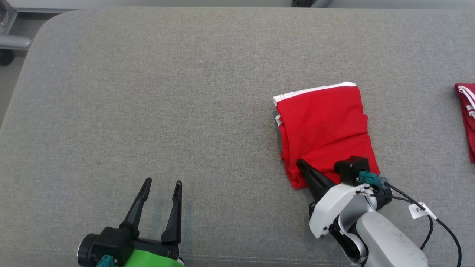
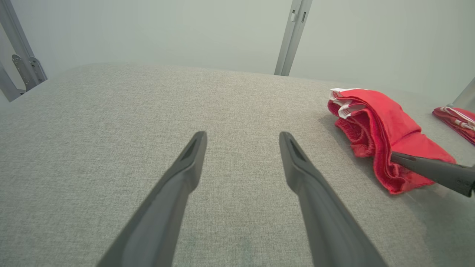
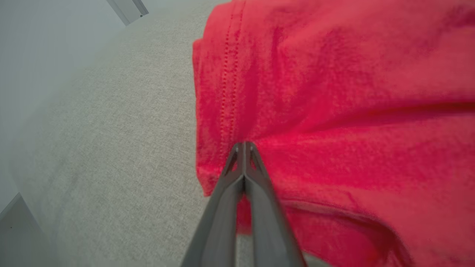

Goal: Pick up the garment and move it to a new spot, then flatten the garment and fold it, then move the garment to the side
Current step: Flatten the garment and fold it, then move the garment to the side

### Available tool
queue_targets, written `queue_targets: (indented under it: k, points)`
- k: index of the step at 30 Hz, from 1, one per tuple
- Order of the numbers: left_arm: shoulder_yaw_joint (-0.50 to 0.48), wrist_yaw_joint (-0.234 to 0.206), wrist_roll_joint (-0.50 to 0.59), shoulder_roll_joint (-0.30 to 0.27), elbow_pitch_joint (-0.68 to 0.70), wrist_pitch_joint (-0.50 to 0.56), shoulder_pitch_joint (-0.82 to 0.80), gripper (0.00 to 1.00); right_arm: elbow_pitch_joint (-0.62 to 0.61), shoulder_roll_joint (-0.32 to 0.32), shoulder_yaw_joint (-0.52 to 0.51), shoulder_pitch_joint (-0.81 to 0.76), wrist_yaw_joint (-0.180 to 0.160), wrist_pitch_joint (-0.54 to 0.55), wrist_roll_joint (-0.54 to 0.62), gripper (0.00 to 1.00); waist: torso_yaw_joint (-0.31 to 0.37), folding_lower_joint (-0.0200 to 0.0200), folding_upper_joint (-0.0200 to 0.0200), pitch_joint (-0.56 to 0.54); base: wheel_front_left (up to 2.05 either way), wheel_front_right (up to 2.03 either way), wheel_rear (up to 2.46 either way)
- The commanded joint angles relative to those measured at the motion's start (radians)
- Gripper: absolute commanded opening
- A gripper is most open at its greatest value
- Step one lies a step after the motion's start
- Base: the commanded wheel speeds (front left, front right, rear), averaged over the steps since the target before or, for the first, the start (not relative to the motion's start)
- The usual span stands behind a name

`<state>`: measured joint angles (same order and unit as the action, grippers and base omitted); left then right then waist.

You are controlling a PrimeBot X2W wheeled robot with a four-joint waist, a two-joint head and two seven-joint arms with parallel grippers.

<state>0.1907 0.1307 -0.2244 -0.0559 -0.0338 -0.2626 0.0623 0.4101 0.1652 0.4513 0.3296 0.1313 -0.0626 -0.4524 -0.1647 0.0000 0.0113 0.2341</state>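
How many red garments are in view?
2. One folded garment lies right of centre, the shut right claw touching its near end; a second garment sits at the right edge, cut off; more may be hidden.

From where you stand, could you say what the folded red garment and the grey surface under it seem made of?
Red garment: soft matte knit, probably cotton; stitched hem, limp folds. Grey surface: woven upholstery cloth, matte; visible flecked weave.
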Motion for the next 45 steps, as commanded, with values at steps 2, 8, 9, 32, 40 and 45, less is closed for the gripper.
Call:
queue_targets:
  k: [2, 8, 9, 32, 40, 45]
  points:
    - [-0.002, 0.000, 0.004, 0.001, -0.006, -0.003, 0.014, 1.00, 0.015, -0.009, 0.021, -0.018, -0.001, 0.003, 0.012, 0.00, -0.004, 0.0000, -0.0113, -0.015, 0.00, 0.00, 0.00]
    - [-0.020, 0.000, -0.001, 0.003, -0.005, -0.003, 0.034, 1.00, -0.010, -0.001, 0.026, -0.055, -0.001, -0.019, 0.015, 0.00, -0.005, 0.0000, -0.0113, -0.064, 0.00, 0.00, 0.00]
    - [-0.027, 0.000, -0.001, 0.003, -0.004, -0.003, 0.041, 1.00, -0.023, 0.001, 0.013, -0.068, -0.001, -0.029, 0.020, 0.00, -0.003, 0.0000, -0.0113, -0.077, 0.00, 0.00, 0.00]
    - [-0.144, 0.000, 0.015, -0.016, -0.040, -0.002, 0.171, 1.00, -0.195, -0.085, -0.594, -0.429, -0.001, -0.202, 0.428, 1.00, 0.057, 0.0000, -0.0113, -0.253, 0.00, 0.00, 0.00]
    - [-0.127, 0.000, 0.004, -0.021, -0.058, -0.003, 0.139, 1.00, -0.186, -0.101, -0.626, -0.444, -0.001, -0.203, 0.432, 1.00, 0.061, 0.0000, -0.0113, -0.258, 0.00, 0.00, 0.00]
    - [-0.126, 0.000, 0.004, -0.017, -0.050, -0.003, 0.138, 1.00, -0.182, -0.109, -0.621, -0.417, -0.001, -0.203, 0.404, 1.00, 0.062, 0.0000, -0.0113, -0.250, 0.00, 0.00, 0.00]
